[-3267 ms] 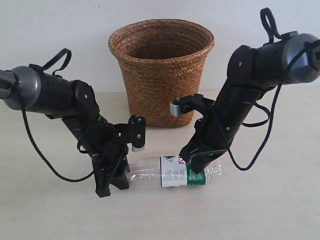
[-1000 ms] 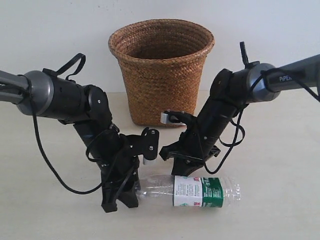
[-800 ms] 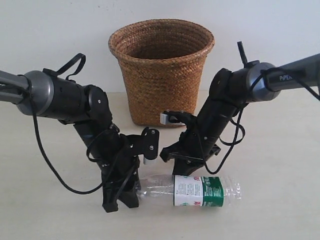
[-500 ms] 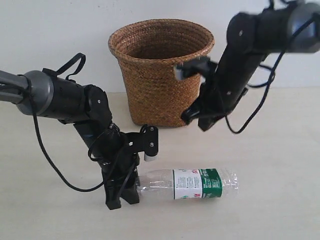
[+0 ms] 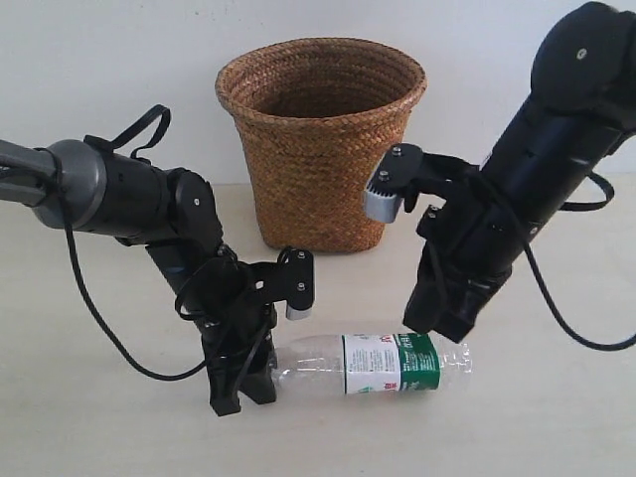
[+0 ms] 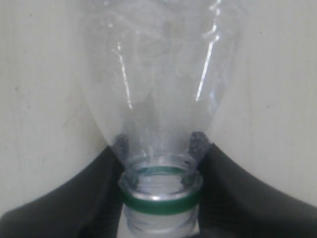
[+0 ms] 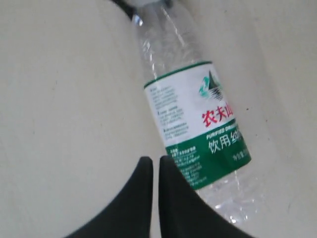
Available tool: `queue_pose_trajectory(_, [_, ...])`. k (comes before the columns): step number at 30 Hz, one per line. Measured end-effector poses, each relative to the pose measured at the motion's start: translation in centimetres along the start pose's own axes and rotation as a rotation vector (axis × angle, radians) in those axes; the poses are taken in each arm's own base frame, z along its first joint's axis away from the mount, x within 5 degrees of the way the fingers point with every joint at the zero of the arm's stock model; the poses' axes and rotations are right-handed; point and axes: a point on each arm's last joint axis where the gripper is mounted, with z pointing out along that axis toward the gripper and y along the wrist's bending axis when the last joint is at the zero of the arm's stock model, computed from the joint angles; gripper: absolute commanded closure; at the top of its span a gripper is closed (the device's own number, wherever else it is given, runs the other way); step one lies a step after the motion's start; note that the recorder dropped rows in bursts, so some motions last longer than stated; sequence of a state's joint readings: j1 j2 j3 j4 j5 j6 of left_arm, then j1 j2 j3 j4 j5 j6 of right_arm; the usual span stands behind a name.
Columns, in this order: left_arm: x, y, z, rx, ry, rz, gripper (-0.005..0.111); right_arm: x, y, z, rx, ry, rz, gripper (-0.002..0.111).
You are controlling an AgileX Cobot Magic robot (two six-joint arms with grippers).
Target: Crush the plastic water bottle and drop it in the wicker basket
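The plastic water bottle lies on its side on the table, clear and ribbed, with a white-and-green label bearing red characters. My left gripper is shut on its neck. In the left wrist view the fingers press both sides of the neck just past a green ring; no cap shows. My right gripper hangs shut well above the table. Its fingertips hold nothing and are clear of the bottle. The wicker basket stands upright behind both arms.
The pale table runs back to a white wall behind the basket. Black cables loop off both arms; the left arm's cable hangs close to the tabletop.
The right arm, low by the bottle about a second ago, has since risen clear of it. The left gripper has stayed on the neck; the bottle has shifted a little to the front and right.
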State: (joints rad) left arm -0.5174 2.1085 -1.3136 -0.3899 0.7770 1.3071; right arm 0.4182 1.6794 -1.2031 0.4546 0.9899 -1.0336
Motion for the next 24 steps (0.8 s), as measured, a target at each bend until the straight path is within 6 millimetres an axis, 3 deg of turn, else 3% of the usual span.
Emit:
queue_pose_trajectory(6, [0.0,0.1,0.0,-0.016,0.005,0.006,0.103,-0.7,-1.8,2.6,0.014,-0.065,0.282,0.108])
queue_pose_trajectory(13, [0.6,1.3,-0.3,-0.149,0.076,0.009,0.103,1.1,-3.6,9.0,-0.059,0.056,0.396,0.108])
queue_pose_trajectory(15, [0.7,1.6,-0.4,-0.177,0.085,0.021,0.103,1.2,-4.0,9.5,-0.039,0.049,0.405,0.108])
queue_pose_trajectory(19, [0.8,1.8,-0.4,-0.199,0.098,0.045,0.103,0.4,-4.1,8.7,-0.053,0.039,0.389,0.108])
queue_pose_trajectory(22, [0.5,1.6,-0.3,-0.216,0.132,0.113,0.103,-2.4,-3.8,3.5,0.007,-0.079,0.328,0.108])
queue_pose_trajectory(24, [0.0,1.1,-0.1,-0.238,0.151,0.175,0.103,-3.1,-3.6,2.1,0.036,-0.122,0.315,0.108])
